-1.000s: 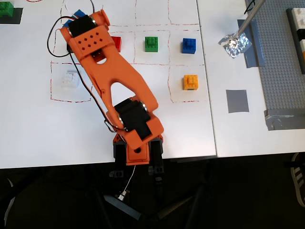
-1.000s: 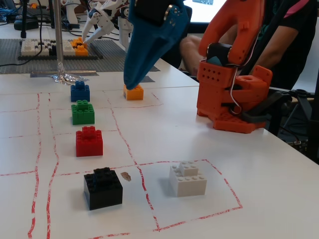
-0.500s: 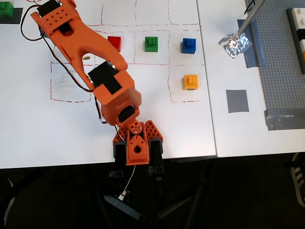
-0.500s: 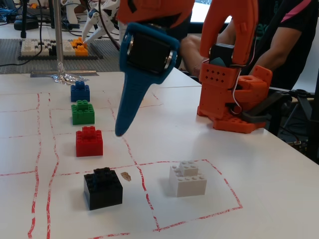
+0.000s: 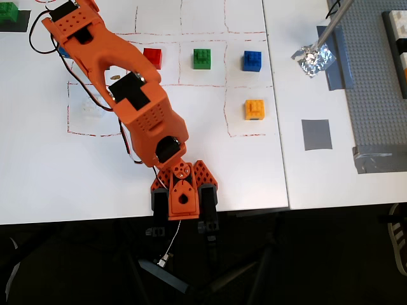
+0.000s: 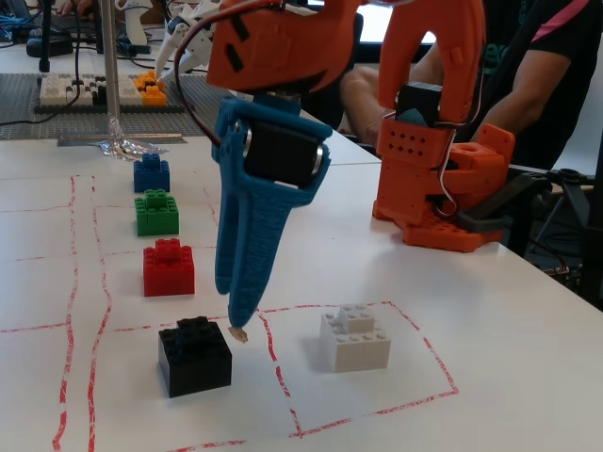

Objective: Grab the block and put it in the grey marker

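1 orange arm hangs its blue gripper [image 6: 241, 315] point-down just beside the black block [image 6: 194, 356], which sits on the white table [image 6: 528, 377] in front of the red brick [image 6: 169, 267]. The jaws look pressed together and empty. This seems to be the approach step; next the jaws must spread and settle over the block. Square and studs-up, the block has no long axis. The grey marker [image 5: 316, 135] lies well apart.

Fixed view: block [image 6: 194, 357] left of white brick [image 6: 354, 338], hand [image 6: 240, 323] between them, just above table [image 6: 490, 330]
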Tool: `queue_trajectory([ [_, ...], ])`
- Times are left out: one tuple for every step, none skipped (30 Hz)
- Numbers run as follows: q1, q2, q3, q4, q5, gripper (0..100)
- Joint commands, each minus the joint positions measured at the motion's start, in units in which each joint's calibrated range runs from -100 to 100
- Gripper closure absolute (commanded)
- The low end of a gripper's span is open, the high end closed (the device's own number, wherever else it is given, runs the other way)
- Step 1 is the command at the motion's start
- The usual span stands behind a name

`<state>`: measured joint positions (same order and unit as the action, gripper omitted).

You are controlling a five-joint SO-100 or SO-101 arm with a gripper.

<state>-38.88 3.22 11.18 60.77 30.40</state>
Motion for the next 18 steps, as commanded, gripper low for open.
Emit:
queue_trajectory([
  [0.4, -2.0, -5.7, -0.7, 1.2, 74],
  [0.5, -1.6, -5.7, -0.7, 1.5, 73],
  [0.6, -1.3, -5.7, -0.9, 1.6, 72],
  [0.6, -1.0, -5.7, -1.0, 1.7, 71],
  [0.7, -0.9, -5.7, -1.0, 1.9, 71],
  [0.7, -0.6, -5.7, -1.1, 2.1, 71],
  [0.9, -0.3, -5.7, -1.2, 2.3, 71],
  [1.0, 0.0, -5.7, -1.4, 2.5, 71],
  [1.1, 0.3, -5.5, -1.8, 2.7, 71],
  [1.3, 0.4, -5.2, -2.3, 3.0, 71],
  [1.4, 0.6, -4.9, -3.1, 3.3, 71],
  [1.7, 0.9, -4.7, -3.5, 3.7, 71],
  [2.0, 1.2, -4.6, -4.1, 3.9, 71],
  [2.2, 1.6, -4.5, -4.8, 4.1, 71],
  [2.5, 1.9, -4.5, -4.9, 4.2, 71],
  [2.7, 2.2, -4.6, -5.3, 4.5, 72],
  [3.0, 2.7, -4.6, -5.8, 4.7, 72],
  [3.3, 2.9, -4.6, -5.9, 5.0, 72],
])
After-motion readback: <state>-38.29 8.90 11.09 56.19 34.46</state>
